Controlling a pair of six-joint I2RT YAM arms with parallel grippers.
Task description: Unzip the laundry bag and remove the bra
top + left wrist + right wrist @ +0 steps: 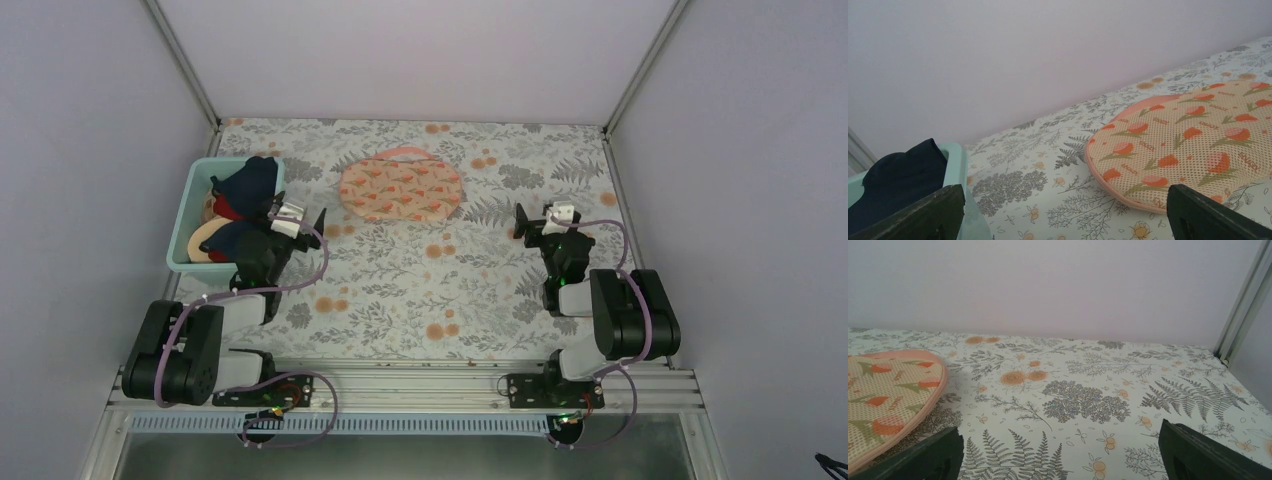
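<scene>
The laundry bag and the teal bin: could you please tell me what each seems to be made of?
The laundry bag looks like matte mesh fabric: tiny holes dot the flower print, and a smooth pink piping runs round the edge. The bin looks like moulded plastic, probably: a smooth, rigid, pale teal rim with a faint sheen.

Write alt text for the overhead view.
A flat peach laundry bag with orange flowers lies on a floral-print table. The left arm and right arm wait nearer, fingers open; a teal bin of clothes sits at the left edge.
</scene>
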